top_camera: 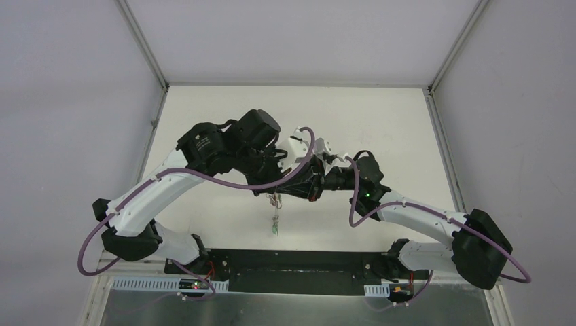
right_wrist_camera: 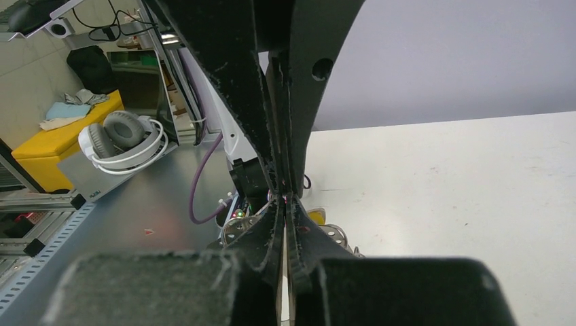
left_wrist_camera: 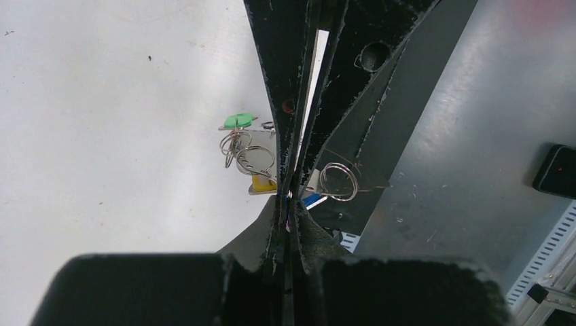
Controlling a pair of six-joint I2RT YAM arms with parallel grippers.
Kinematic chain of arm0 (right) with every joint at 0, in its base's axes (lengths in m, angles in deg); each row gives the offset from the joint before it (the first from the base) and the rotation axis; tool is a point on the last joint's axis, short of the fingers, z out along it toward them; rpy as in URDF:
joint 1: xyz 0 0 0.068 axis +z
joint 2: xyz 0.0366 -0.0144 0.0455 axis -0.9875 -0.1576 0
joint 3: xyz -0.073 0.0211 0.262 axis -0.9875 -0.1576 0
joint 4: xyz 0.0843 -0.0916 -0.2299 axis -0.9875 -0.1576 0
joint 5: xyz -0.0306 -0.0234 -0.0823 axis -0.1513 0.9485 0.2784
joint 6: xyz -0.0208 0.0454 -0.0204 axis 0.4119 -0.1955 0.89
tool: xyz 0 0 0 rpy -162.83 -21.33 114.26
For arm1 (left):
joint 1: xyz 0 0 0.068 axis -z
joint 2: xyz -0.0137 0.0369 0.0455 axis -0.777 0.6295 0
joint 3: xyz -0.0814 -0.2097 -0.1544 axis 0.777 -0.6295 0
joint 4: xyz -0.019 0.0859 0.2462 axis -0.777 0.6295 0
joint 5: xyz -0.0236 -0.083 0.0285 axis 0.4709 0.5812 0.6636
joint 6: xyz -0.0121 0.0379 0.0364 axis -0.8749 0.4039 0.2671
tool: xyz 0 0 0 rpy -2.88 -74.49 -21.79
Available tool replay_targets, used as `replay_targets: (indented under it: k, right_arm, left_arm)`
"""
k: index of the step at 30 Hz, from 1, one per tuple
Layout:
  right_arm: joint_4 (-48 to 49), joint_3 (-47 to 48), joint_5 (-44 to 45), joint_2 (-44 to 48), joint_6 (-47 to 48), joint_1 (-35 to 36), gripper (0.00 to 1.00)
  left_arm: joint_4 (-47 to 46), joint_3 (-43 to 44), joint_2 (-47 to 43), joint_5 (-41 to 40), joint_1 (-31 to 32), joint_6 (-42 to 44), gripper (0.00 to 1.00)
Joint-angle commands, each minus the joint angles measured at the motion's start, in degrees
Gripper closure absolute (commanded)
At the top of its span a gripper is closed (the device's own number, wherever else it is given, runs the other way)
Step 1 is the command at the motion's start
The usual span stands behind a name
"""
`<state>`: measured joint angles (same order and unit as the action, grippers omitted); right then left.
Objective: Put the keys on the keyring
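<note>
Above the middle of the white counter (top_camera: 224, 115) the left pincer (top_camera: 275, 185) and right pincer (top_camera: 292, 191) meet tip to tip. Keys (top_camera: 274, 200) cluster just beneath, with a green-tagged key (top_camera: 274, 228) nearer.

Premises: a robotics laboratory, specifically a purpose-built test cell.

Grounds:
- A white surface (top_camera: 380, 115) is enclosed by plain pale wall panels (top_camera: 68, 102) set in aluminium frame posts (top_camera: 142, 44).
- A left arm (top_camera: 156, 190) and a right arm (top_camera: 421, 217), both white and black, are bolted to a black base plate (top_camera: 292, 261) at the near edge.
- Purple cables (top_camera: 88, 251) run in the open along both arms, and slotted cable ducts (top_camera: 142, 284) sit on a bare metal sheet (top_camera: 272, 309).
- The right wrist view shows the metal sheet and, beyond it, headphones (right_wrist_camera: 122, 139), a yellow box (right_wrist_camera: 54, 146) with cloths (right_wrist_camera: 68, 109) on it, and a black bag (right_wrist_camera: 88, 64).
</note>
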<state>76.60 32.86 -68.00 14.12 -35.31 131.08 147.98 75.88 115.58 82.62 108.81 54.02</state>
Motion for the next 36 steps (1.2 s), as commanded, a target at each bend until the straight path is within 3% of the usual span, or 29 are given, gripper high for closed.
replay_targets:
  k: [1,4,5,9,14,19,25,31,36]
  right_arm:
    - [1.9,2.0,-1.3,1.2,0.6,0.4,1.0]
    - [1.8,1.9,-1.8,1.5,0.8,0.3,1.0]
    - [1.8,2.0,-1.8,1.6,0.6,0.4,1.0]
    - [1.8,1.6,-0.9,2.7,1.2,0.4,1.0]
    - [1.6,1.0,0.4,4.3,1.7,0.4,1.0]
    - [1.3,0.3,1.3,5.8,1.8,0.4,1.0]
    - [0.6,-0.3,1.9,7.0,1.8,0.4,1.0]
    - [0.2,-0.1,2.0,7.4,1.8,0.4,1.0]
    - [-0.5,-0.2,2.2,7.9,1.9,0.4,1.0]
  left_arm:
    - [-5.3,-1.5,-4.3,0.7,0.7,0.9,1.0]
    - [-7.6,-3.2,-6.7,1.0,0.6,0.6,1.0]
    - [-8.2,-3.7,-7.3,0.7,0.6,0.2,0.96]
    - [-12.0,-6.7,-11.1,-2.9,0.6,-2.8,0.6]
    - [-20.9,-14.3,-19.0,-5.8,0.7,-8.2,0.42]
    - [-35.2,-28.7,-29.5,-4.6,0.7,-13.2,0.4]
    - [-54.4,-45.2,-41.4,-1.2,0.6,-12.5,0.44]
    - [-60.8,-51.4,-42.7,0.4,0.6,-9.2,0.47]
    - [-63.9,-53.1,-41.0,1.7,0.7,-7.2,0.6]
